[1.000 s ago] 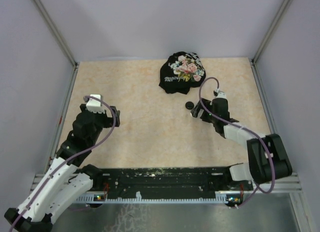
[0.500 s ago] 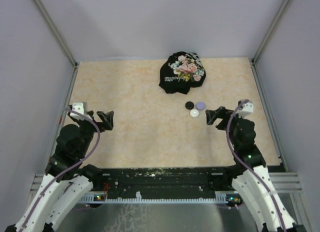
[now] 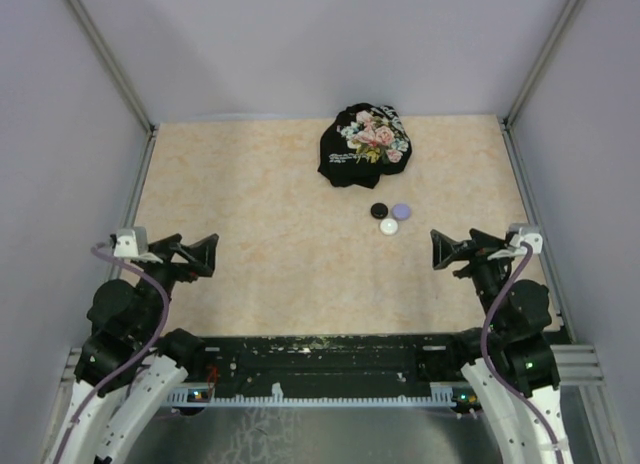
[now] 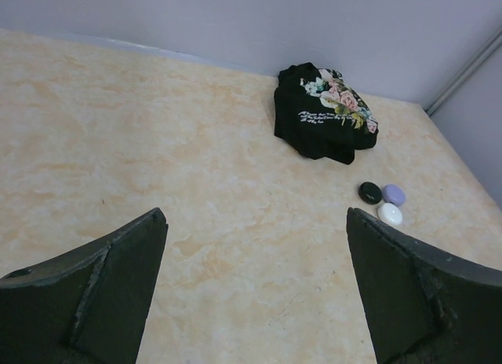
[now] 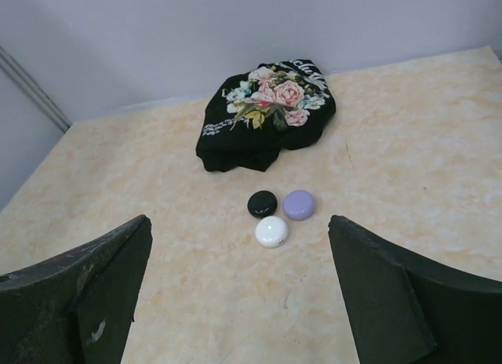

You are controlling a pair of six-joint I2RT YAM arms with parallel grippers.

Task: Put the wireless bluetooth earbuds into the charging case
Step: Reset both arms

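Note:
Three small round charging cases lie shut and close together right of the table's centre: a black one (image 3: 379, 211) (image 5: 262, 203), a lavender one (image 3: 402, 211) (image 5: 299, 205) and a white one (image 3: 389, 226) (image 5: 271, 231). No wireless bluetooth earbuds show in any view. My right gripper (image 3: 441, 250) (image 5: 239, 220) hangs open and empty, nearer than the cases and to their right. Far off at the near left, my left gripper (image 3: 205, 254) (image 4: 255, 215) is open and empty too; its view shows the black case (image 4: 370, 193), the lavender one (image 4: 394, 194) and the white one (image 4: 389, 213) at the right.
A crumpled black cloth with a floral print (image 3: 362, 144) (image 5: 267, 117) (image 4: 323, 121) lies at the back, just beyond the cases. Grey walls with metal posts (image 3: 110, 69) close in the beige table (image 3: 270, 224) on three sides.
Both arms have risen. The right gripper has left the cases, uncovering the lavender and white ones, and has spread a little wider.

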